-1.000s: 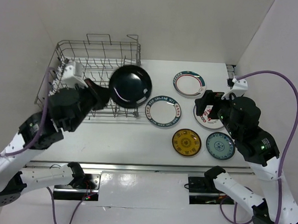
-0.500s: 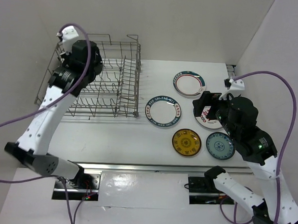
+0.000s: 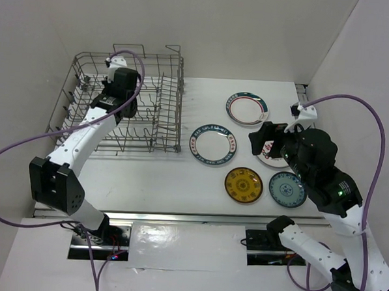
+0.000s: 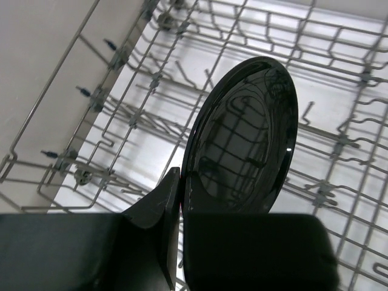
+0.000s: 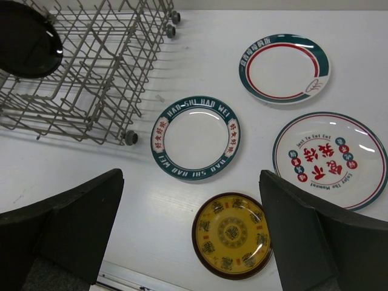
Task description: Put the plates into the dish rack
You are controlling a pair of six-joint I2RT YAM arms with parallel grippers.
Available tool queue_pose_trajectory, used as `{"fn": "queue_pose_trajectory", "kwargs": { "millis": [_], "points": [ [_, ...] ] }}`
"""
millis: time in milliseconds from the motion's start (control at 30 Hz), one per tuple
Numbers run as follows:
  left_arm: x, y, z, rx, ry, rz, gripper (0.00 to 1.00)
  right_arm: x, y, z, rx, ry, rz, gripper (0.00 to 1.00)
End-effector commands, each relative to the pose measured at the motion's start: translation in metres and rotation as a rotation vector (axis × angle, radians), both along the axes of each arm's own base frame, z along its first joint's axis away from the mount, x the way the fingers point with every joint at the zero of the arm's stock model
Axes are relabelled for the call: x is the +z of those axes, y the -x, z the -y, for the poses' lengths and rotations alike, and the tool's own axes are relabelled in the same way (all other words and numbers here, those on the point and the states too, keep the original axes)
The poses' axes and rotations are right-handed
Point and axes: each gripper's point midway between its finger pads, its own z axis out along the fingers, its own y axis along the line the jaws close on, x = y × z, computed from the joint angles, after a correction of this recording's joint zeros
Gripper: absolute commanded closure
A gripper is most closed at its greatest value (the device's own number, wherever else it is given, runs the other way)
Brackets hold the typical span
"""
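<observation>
Rim of black plate [image 4: 242,139] hidden inside clamped left end effector [image 4: 181,197]; right end effector [image 5: 191,182] spread.

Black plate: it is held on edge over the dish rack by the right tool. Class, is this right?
Not quite: the left tool holds the black plate on edge over the dish rack, as the left wrist view shows.

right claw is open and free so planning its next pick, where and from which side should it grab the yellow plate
Pinch the rim of the yellow plate on its near-left edge, coming down from above at a slant. It lies flat on the table, so only the raised rim gives purchase; the teal plate crowds its right side, while the near-left is bare.
</observation>
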Motion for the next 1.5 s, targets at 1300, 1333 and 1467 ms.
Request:
{"fn": "queue_pose_trajectory", "kwargs": {
  "millis": [1300, 1333, 1467],
  "points": [
    [-0.047, -0.013, 0.063, -0.150, -0.140, -0.142, 0.65, 0.022, 0.004, -0.002, 0.009, -0.008, 0.083, 0.00],
    [-0.045, -0.013, 0.065, -0.166, -0.125, -0.136, 0.65, 0.022, 0.004, -0.002, 0.009, -0.008, 0.083, 0.00],
    [-0.043, -0.013, 0.070, -0.191, -0.105, -0.133, 0.56, 0.022, 0.004, -0.002, 0.009, -0.008, 0.083, 0.00]
  ]
}}
